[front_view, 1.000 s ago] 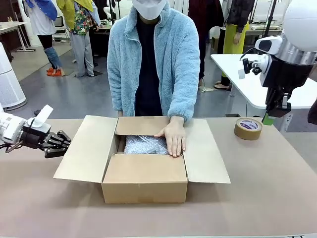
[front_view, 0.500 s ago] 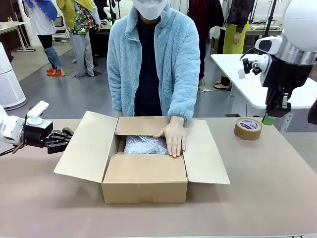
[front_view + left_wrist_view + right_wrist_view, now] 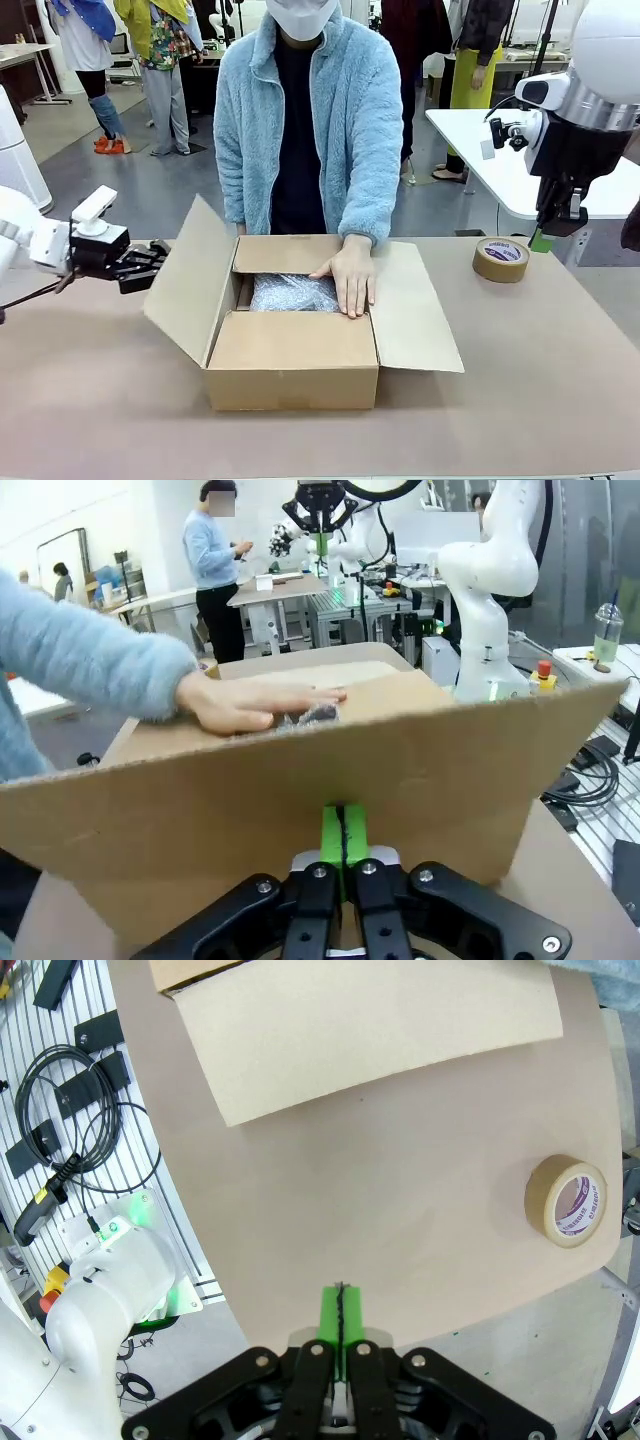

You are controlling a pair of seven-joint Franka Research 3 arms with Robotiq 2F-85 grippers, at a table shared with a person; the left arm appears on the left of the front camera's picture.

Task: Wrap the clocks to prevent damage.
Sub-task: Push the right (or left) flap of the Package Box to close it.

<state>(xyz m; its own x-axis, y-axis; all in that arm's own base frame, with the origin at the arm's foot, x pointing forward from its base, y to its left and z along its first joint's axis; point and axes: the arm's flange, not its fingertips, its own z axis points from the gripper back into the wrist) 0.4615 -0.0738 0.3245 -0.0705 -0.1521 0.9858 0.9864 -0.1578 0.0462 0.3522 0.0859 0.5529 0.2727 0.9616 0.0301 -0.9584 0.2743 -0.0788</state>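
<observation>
1. Pressing its closed fingers against the outer face of the left flap (image 3: 188, 278), the left gripper (image 3: 158, 260) is sitting just outside the cardboard box (image 3: 292, 375) on its left side. In the left wrist view its green pads (image 3: 343, 830) are lying flat together with nothing between them, tips seeming to touch the cardboard.
2. The left flap is standing tilted up and outward, its long edge running from the box's near side to its far side. Its face is lying straight ahead of the fingers, with the box opening beyond. Folding it shut is, I judge, calling for a push toward the box's middle.
3. The right gripper (image 3: 541, 238) is hanging high and well to the right of the box, pads closed on nothing, so the left arm is standing much nearer the flap.
4. The person's hand (image 3: 350, 275) is resting flat at the right side of the box opening, beside the right flap (image 3: 415, 320), which is lying spread outward.
5. Inside the box a bubble-wrapped bundle (image 3: 290, 293) is lying toward the far wall, probably a wrapped clock, though no clock face is showing. The near flap (image 3: 290, 342) is lying folded over the box's front half.
6. A tape roll (image 3: 501, 259) is lying flat on the table (image 3: 520, 400), well right of the box.
</observation>
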